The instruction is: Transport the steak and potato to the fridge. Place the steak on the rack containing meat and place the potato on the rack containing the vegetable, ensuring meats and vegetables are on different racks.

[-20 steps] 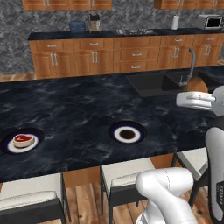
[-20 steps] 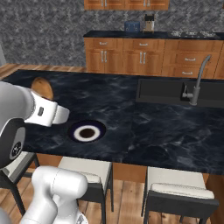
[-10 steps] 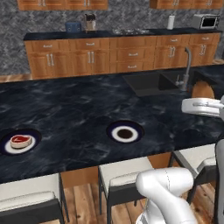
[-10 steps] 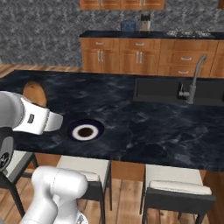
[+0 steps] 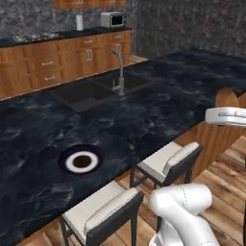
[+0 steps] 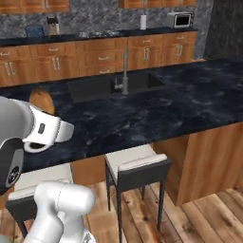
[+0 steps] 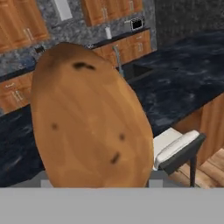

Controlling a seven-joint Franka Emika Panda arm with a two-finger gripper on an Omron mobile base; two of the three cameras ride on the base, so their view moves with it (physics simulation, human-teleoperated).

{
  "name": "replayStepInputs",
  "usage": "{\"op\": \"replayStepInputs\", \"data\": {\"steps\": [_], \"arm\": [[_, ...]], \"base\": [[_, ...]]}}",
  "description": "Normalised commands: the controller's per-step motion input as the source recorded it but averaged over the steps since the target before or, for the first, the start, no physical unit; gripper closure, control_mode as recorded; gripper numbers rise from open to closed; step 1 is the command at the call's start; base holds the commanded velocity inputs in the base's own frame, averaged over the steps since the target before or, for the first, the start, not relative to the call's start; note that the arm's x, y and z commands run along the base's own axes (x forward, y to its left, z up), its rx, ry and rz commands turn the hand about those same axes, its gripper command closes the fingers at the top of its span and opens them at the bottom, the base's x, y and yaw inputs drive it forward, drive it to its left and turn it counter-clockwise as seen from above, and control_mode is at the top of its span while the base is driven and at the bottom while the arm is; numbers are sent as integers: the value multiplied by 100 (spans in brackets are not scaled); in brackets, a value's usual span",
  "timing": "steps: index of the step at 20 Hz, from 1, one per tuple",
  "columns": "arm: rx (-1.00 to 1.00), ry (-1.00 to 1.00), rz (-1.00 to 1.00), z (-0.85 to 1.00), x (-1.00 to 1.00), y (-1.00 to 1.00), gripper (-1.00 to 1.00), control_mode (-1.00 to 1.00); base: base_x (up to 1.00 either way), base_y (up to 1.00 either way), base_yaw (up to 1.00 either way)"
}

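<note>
Even, flat rendered light, no glare.
All views are soft and coarse; the potato [image 7: 87, 118] looks blurriest up close, with faint shade toward 11 o'clock, and stools [image 6: 135, 163] cast weak floor shadows at 6 o'clock.

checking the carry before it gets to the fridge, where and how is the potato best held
Across the narrow middle of the potato, the claw coming from one rounded end. It is a long smooth oval, so the waist offers the shortest span and the most even sides. In the hand view it already stands lengthwise out of the claw, which fits that grip.
</note>
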Motion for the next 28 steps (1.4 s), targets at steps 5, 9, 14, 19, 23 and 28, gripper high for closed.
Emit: {"op": "replayStepInputs", "data": {"steps": [5, 9, 14, 19, 23, 28], "arm": [[0, 0, 0, 0, 0, 0, 100, 100], [0, 0, 0, 0, 0, 0, 100, 100], [0, 0, 0, 0, 0, 0, 100, 100], [0, 0, 0, 0, 0, 0, 100, 100], [0, 0, 0, 0, 0, 0, 100, 100], [0, 0, 0, 0, 0, 0, 100, 100]], "base": [[-5, 0, -99], [0, -1, -93], [0, 0, -100], [0, 0, -100], [0, 0, -100], [0, 0, -100]]}}
